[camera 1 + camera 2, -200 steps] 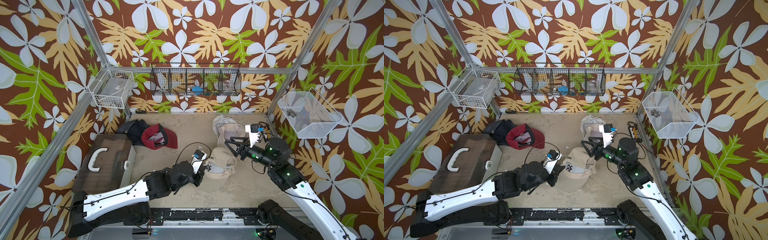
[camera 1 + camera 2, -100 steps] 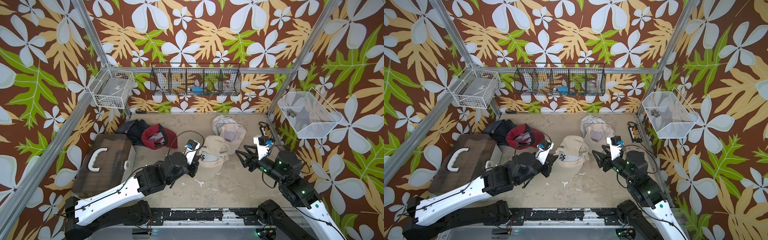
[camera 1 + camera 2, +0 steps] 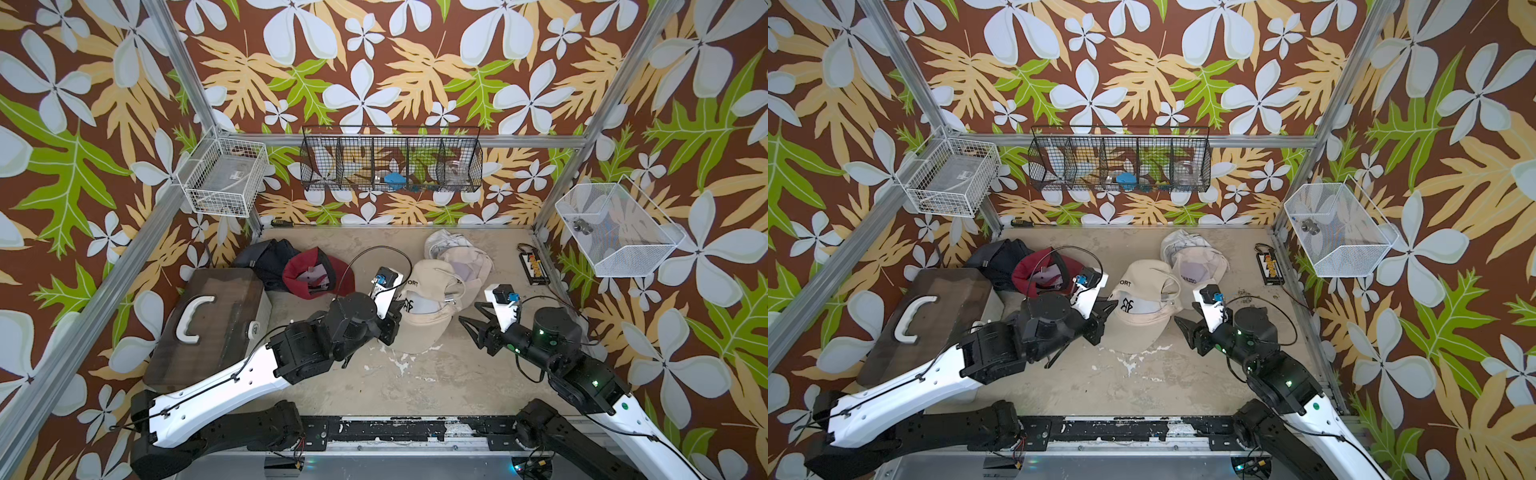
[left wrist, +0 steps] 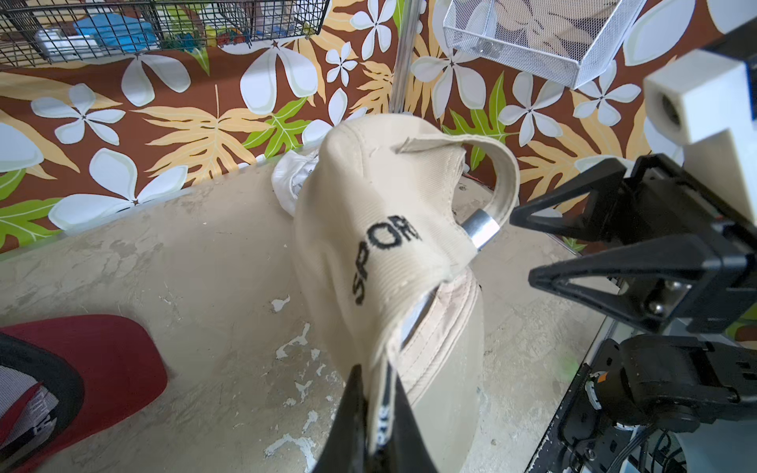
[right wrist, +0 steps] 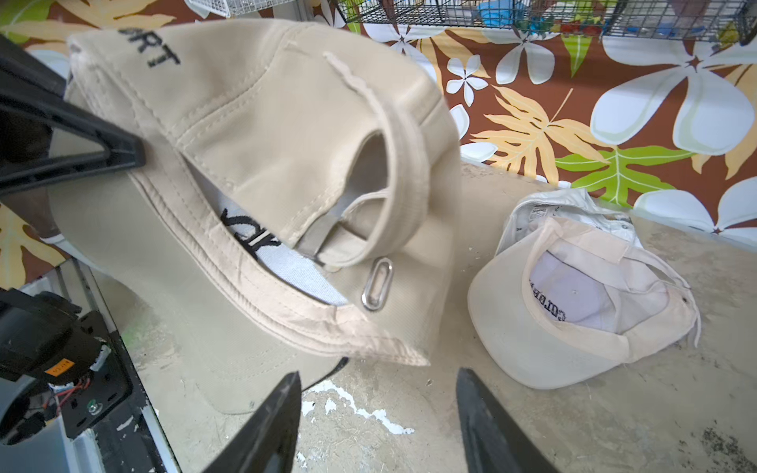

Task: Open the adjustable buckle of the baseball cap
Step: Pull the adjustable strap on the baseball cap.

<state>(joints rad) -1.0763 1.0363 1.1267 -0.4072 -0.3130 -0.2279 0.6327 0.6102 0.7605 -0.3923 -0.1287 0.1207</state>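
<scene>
A beige baseball cap marked "SPORT" hangs tilted, its brim toward the table. My left gripper is shut on the cap's lower edge. The back strap loops over the rear opening. The metal buckle sits at the strap's end, facing my right side. My right gripper is open and empty, a short way from the cap's back, above bare table.
A second beige cap and a white cap lie behind the held cap. At the left are a red cap, a black cap and a brown case. A connector strip lies by the right wall.
My right gripper has drawn back from the cap's rear toward the front and down. My left gripper has carried the cap a little toward the back, still shut on it.
</scene>
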